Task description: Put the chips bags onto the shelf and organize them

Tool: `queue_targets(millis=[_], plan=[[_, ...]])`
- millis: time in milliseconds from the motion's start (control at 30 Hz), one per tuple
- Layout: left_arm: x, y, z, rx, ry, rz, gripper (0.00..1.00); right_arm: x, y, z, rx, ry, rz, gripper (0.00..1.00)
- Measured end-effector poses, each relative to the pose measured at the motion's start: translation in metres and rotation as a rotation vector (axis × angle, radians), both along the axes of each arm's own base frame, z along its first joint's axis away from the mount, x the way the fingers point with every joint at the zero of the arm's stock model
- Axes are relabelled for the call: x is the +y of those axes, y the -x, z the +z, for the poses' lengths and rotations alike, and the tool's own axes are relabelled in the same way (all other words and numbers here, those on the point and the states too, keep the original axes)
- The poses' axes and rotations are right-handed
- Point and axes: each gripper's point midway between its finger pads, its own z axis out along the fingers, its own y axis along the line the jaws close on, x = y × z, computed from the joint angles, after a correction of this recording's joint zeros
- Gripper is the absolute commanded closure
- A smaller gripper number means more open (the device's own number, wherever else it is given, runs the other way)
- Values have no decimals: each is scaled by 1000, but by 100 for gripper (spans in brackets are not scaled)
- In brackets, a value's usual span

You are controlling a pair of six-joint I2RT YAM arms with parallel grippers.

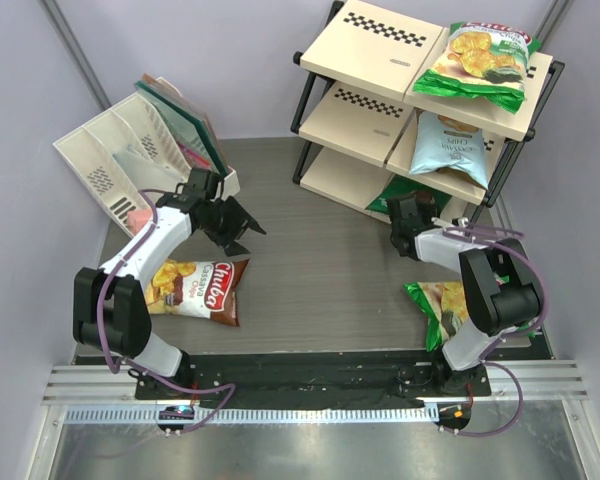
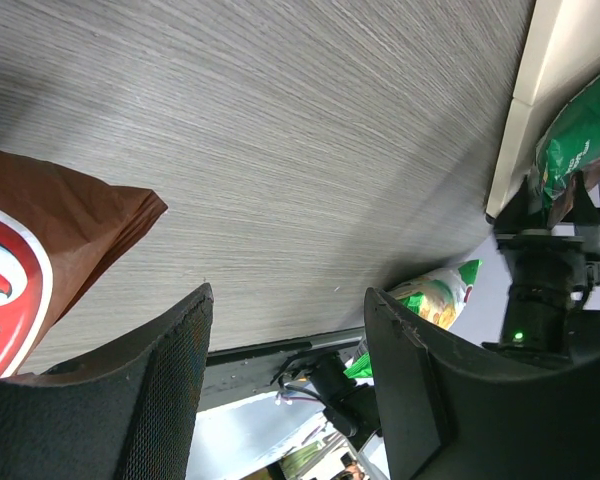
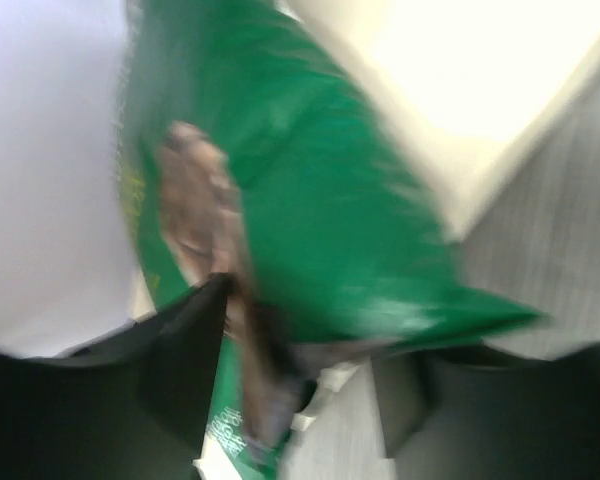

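1. Top view: the shelf (image 1: 365,45) stands at 1 o'clock. The top green bag (image 1: 480,60) lies on its top board. The blue bag (image 1: 448,145) lies on the middle board, right under it.
2. Top view: the low green bag (image 1: 390,195) shows at the near edge of the bottom board. Your right gripper (image 1: 408,210) is right at this bag and hides part of it. From up here you cannot tell how its fingers stand.
3. Top view: the table green bag (image 1: 438,305) lies on the table (image 1: 320,280) at 4 o'clock, just beside the right arm. It is well apart from the shelf.
4. Top view: the brown bag (image 1: 195,287) lies flat on the table at 8 o'clock. Your left gripper (image 1: 245,235) hangs near it, at 1 o'clock from the bag. Its fingers are spread and hold nothing. The white rack (image 1: 110,165) leans at 10 o'clock.
5. Left wrist view: your two black fingers are wide apart with the table's edge showing between them. One corner of the brown bag shows at 9 o'clock, not touching the fingers. Far off at 3 o'clock you see the low green bag by the shelf board.
6. Right wrist view: this picture is blurry. The low green bag fills the middle, with its end between your two fingers. A cream shelf board is at 1 o'clock. You cannot tell if the fingers squeeze the bag or not.
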Motion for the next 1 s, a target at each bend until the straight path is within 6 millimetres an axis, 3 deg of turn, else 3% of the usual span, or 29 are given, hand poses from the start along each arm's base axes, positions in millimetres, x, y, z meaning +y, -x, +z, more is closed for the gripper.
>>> queue_targets(millis=[133,233,500,633,800,900,1000], plan=[[0,0,0,-1,0,0,38,1,20,-14,43,-10,33,33],[0,0,0,-1,0,-1,38,0,30,-14,47,-16,47,33],[0,-1,0,-6,1,-1,37,6,52,24,-11,-42,138,30],[0,-2,1,-9,0,-2,31,13,65,32,-33,-72,195,30],[7,-9,13,-43,-61,-23,12,36,90,24,2,-135,360,33],[23,-12,22,-63,-156,-2,10,62,94,35,20,-141,538,33],[45,3,23,-57,-250,44,10,88,87,58,32,-114,712,33]])
